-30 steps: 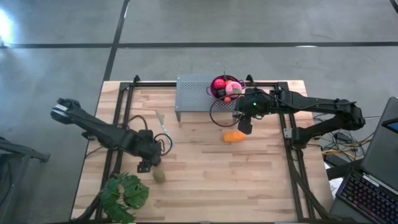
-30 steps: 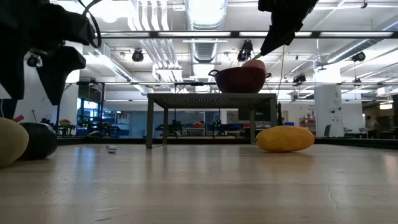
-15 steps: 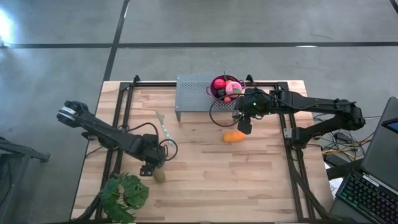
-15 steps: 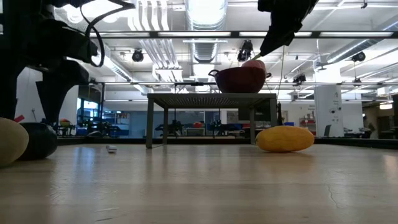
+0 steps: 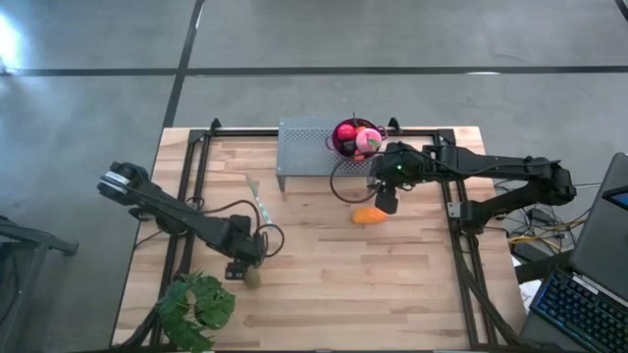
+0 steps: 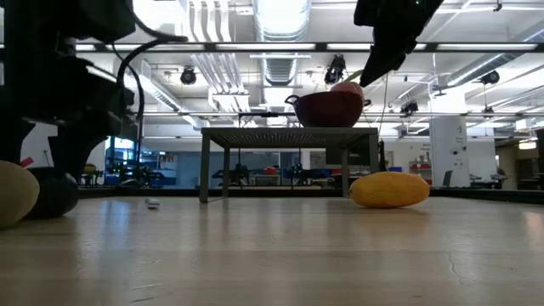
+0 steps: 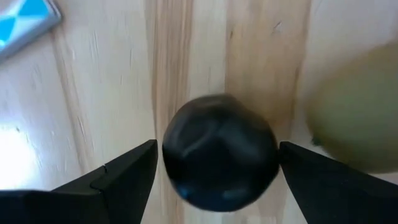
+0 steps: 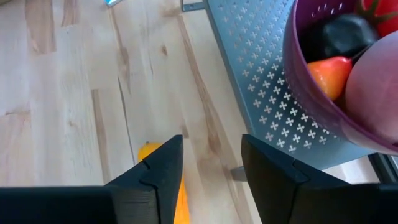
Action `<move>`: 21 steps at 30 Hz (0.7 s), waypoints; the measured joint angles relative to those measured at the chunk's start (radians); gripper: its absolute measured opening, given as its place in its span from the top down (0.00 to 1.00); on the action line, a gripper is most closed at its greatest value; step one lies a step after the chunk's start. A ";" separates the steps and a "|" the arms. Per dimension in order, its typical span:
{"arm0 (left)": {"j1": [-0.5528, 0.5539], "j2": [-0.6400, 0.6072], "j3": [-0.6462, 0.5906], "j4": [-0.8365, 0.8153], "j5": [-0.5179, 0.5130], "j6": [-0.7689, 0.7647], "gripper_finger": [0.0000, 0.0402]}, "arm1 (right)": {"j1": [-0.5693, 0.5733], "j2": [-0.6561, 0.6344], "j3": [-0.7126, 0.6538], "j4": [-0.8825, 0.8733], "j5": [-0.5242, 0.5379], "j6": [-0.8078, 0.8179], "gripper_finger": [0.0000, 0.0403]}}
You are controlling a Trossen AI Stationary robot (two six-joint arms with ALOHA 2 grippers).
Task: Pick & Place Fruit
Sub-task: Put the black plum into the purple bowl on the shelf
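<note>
From above, the left claw (image 5: 243,267) hid the dark ball; only the olive-green piece (image 5: 252,278) peeked out beside it, near the plant (image 5: 196,302). Left arm reached low across the worktop (image 5: 324,284), farther toward the plant side than a second ago. Right claw (image 5: 387,203) hung over the orange piece (image 5: 367,215), just off the purple bowl (image 5: 345,139) with the pink ball (image 5: 369,139) on the perforated stand (image 5: 304,149), unchanged.

At worktop level, the left arm overlapped only the top edge of the dark ball (image 6: 53,194); olive piece (image 6: 17,194) was cut off at the edge. Orange piece (image 6: 390,189) lay clear.

Left wrist: fingers (image 7: 124,171) spread either side of the dark ball (image 7: 220,151), not visibly touching; olive piece (image 7: 354,118) blurred, partly out of frame.

Right wrist: fingers (image 8: 161,163) spread, empty, orange piece (image 8: 168,180) mostly hidden behind them; bowl (image 8: 311,93) cropped, holding dark, orange-red and pink pieces.
</note>
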 joint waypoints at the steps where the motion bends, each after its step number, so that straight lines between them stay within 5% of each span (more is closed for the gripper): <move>1: 0.000 0.002 -0.006 -0.002 0.000 0.000 0.16 | 0.000 0.000 -0.002 0.000 0.000 0.000 0.62; 21: 0.000 0.004 -0.045 0.072 -0.003 -0.002 0.21 | 0.000 0.000 -0.010 0.022 0.000 -0.003 0.75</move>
